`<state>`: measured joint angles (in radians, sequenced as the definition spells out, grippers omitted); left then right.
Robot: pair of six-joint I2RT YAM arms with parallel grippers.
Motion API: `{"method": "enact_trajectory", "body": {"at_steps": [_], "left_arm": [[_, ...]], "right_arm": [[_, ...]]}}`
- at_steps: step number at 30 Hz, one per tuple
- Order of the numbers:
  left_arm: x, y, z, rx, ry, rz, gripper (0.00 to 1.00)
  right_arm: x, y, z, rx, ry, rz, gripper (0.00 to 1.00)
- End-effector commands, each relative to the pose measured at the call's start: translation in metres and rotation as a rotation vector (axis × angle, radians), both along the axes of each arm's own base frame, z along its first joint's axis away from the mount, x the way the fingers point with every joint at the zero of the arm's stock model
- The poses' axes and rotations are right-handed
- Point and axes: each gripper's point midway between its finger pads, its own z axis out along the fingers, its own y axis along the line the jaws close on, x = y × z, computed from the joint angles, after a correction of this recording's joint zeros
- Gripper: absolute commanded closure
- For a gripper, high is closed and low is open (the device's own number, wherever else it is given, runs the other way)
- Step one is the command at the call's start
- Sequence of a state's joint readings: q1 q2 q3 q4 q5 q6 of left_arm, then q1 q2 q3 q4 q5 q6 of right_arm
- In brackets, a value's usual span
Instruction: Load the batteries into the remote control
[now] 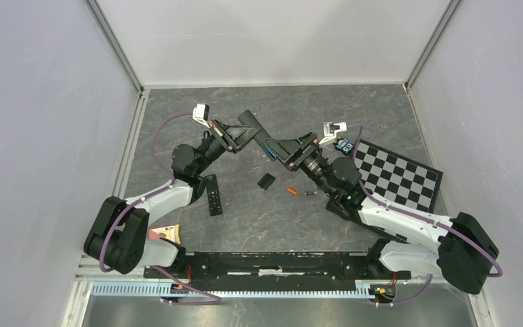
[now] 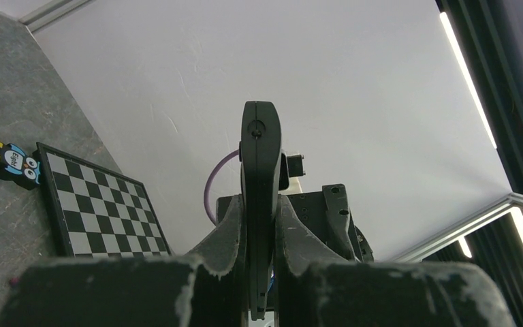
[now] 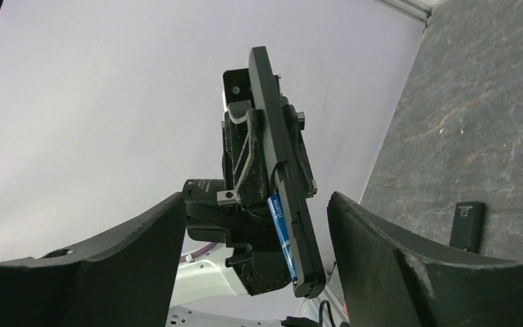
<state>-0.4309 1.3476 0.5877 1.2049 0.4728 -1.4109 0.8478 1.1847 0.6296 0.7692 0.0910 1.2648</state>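
**Left to right.** A second remote lies flat on the table at centre left. The left claw is clamped tight on the remote and holds it raised, its back turned toward the other arm, apparently so that the battery bay can be reached. A blue battery sits in that bay. Below it on the table lie a loose black cover, then the orange battery and the dark battery, close together and not yet loaded. The right claw faces the remote, spread wide and holding nothing. A checkerboard lies at right.

**Not visible.** The bay is seen almost edge-on, so whether the blue battery is fully seated cannot be told.
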Motion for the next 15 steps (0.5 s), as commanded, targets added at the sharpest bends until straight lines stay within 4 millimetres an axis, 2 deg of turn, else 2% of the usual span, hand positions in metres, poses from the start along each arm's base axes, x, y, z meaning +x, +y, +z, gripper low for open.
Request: {"method": "enact_trajectory", "body": {"at_steps": [1, 7, 11, 15], "left_arm": [[-0.007, 0.002, 0.022, -0.031, -0.073, 0.000, 0.98], [-0.008, 0.003, 0.025, -0.049, -0.076, -0.008, 0.98], [-0.008, 0.002, 0.026, -0.053, -0.079, -0.012, 0.98], [-0.009, 0.002, 0.027, -0.054, -0.083, -0.014, 0.98]], "right_arm": [[-0.002, -0.015, 0.013, 0.010, -0.047, -0.039, 0.24], [-0.006, -0.012, -0.002, -0.024, -0.029, -0.008, 0.41], [-0.006, -0.009, -0.009, -0.046, -0.023, 0.009, 0.48], [-0.005, -0.007, -0.012, -0.059, -0.019, 0.010, 0.62]]}}
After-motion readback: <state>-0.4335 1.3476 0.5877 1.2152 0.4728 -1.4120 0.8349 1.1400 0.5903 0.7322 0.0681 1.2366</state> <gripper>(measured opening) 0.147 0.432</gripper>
